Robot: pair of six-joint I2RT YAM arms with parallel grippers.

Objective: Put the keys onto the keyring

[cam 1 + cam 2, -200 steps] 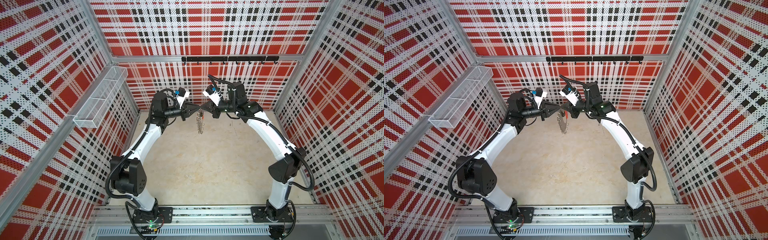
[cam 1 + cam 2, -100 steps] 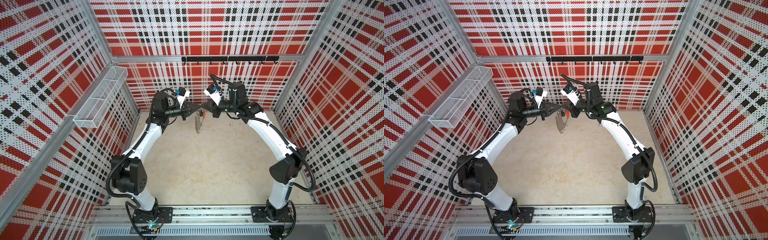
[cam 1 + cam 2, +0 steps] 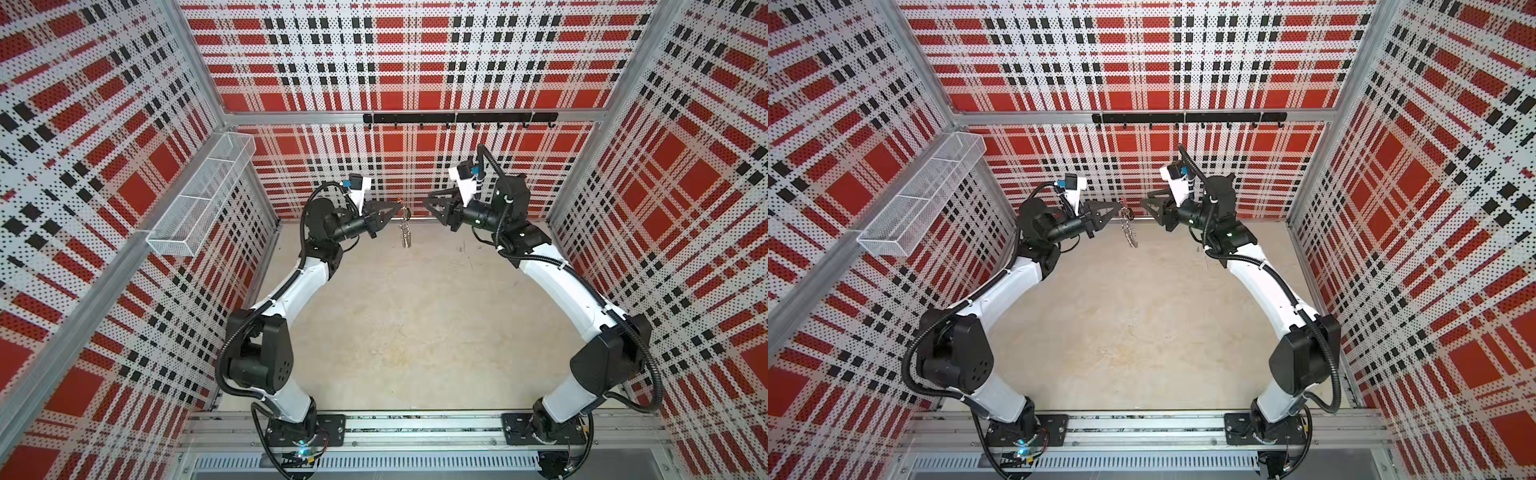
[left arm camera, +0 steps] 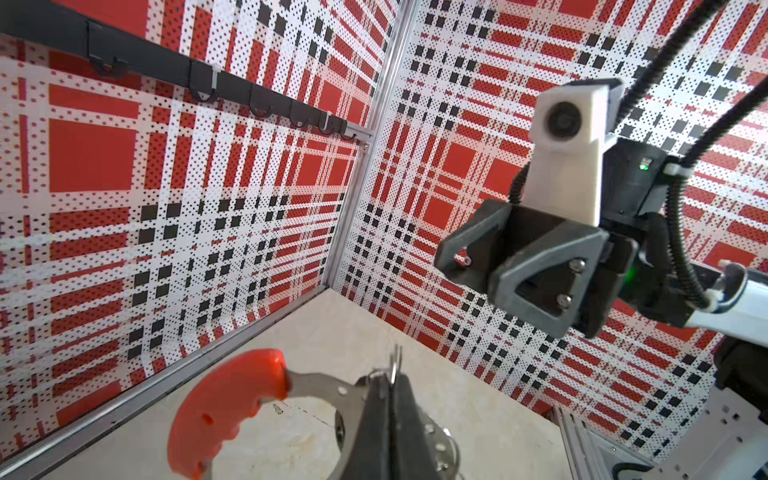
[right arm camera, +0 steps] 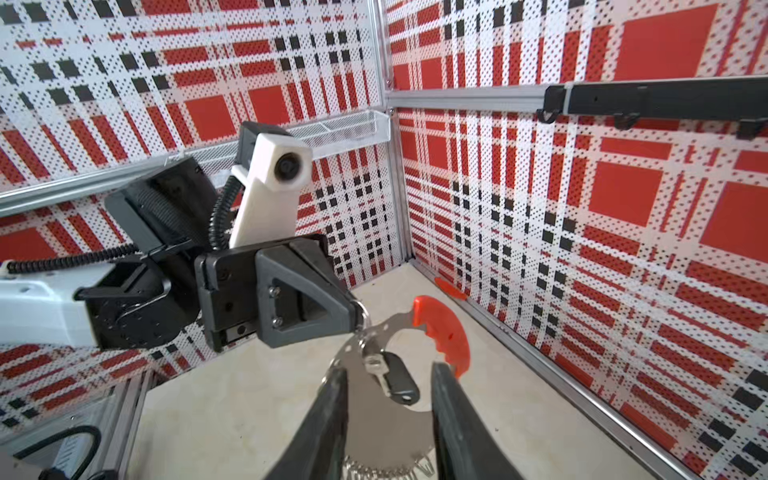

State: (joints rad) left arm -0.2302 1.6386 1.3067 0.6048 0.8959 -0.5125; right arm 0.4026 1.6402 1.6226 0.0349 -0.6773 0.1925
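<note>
Hanging keyring (image 3: 406, 236), hook rail (image 3: 457, 118) behind

Keyring (image 5: 388, 428): smooth, satin grey metal band. Red grip (image 5: 446, 332), just past the left gripper (image 5: 358, 318): matt plastic. Gripper fingers (image 5: 332, 309): matt black plastic. Key (image 5: 376, 368): bright metal; tag (image 5: 400, 381): glossy black plastic.

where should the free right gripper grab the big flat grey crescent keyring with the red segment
Probably the red curved segment of the keyring, pinched across its flat faces from the right gripper side: it juts free, while the left gripper is shut on the rim beside the silver key with its black tag.
</note>
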